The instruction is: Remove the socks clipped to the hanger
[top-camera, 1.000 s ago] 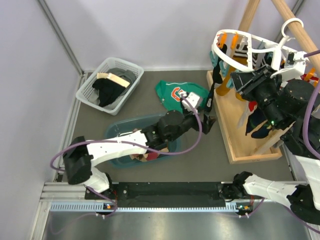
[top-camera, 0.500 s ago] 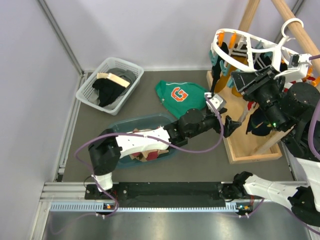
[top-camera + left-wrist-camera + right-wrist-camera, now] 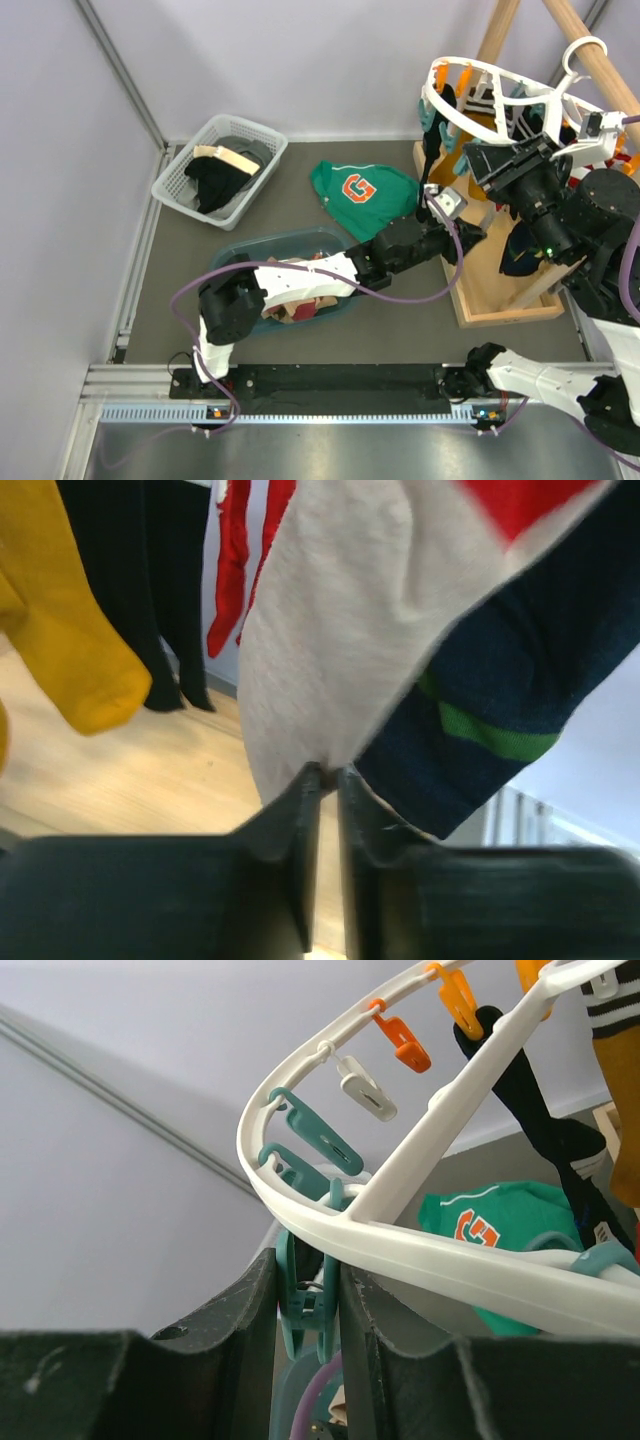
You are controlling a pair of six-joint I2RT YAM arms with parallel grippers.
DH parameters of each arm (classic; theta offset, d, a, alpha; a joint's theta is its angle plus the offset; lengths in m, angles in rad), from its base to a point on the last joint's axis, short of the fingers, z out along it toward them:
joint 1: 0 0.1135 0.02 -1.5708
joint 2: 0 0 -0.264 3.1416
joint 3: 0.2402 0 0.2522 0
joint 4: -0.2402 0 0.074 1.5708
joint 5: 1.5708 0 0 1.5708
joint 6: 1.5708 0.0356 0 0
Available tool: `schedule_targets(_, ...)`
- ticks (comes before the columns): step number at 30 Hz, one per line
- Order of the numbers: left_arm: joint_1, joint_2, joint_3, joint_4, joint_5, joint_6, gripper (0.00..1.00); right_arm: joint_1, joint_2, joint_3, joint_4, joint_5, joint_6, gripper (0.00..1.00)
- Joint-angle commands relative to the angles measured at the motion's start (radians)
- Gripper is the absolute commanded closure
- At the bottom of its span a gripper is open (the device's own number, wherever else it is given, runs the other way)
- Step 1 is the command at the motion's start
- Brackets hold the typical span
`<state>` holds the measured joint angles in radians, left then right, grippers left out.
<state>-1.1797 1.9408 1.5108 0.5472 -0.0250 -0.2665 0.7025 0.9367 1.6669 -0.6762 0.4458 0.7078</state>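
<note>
Swung right off the blue tub [image 3: 235, 262] within the last second, stretching the left gripper [image 3: 322, 772] out to the socks [image 3: 437, 150] dangling over the wooden stand base [image 3: 480, 295] on the right. Drew the jaws from wide apart to nearly together; now pinching the bottom edge of a cream sock [image 3: 330, 630] between them. Pressed against that sock's right side, a navy sock with a green stripe [image 3: 500, 670]; further left, black socks [image 3: 150, 580] and a mustard sock [image 3: 60, 630]. Holding the right gripper [image 3: 310, 1280] as before at the rim of the white hanger [image 3: 300, 1205], high at the far right, jaws clamped on a teal clip [image 3: 300, 1305] under the rim. Many socks still pinned to the frame. Lying on the surface [image 3: 420, 320] to the left, a green sweatshirt [image 3: 362, 188] and, farther left, a white basket [image 3: 172, 185].
</note>
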Motion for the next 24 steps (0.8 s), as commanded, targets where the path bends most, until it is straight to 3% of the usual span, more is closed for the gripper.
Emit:
schedule_targets(1, -0.003, -0.016, 0.043, 0.068, 0.017, 0.012, 0.99, 0.002, -0.025, -0.021, 0.023, -0.072, 0.015, 0.87)
schedule_targets(7, -0.003, -0.104, -0.075, 0.085, -0.012, 0.003, 1.00, 0.002, -0.059, -0.003, -0.087, 0.019, -0.042, 0.64)
schedule_targets(13, -0.006, -0.221, -0.213, 0.085, -0.069, 0.013, 1.00, 0.002, -0.064, 0.080, -0.204, 0.073, -0.131, 0.54)
schedule_targets(18, -0.032, -0.307, -0.274, 0.053, -0.150, 0.073, 1.00, 0.002, -0.012, 0.238, -0.407, 0.102, -0.211, 0.46)
schedule_targets(24, -0.069, -0.361, -0.322, 0.039, -0.197, 0.115, 1.00, 0.002, 0.007, 0.327, -0.512, 0.122, -0.235, 0.44)
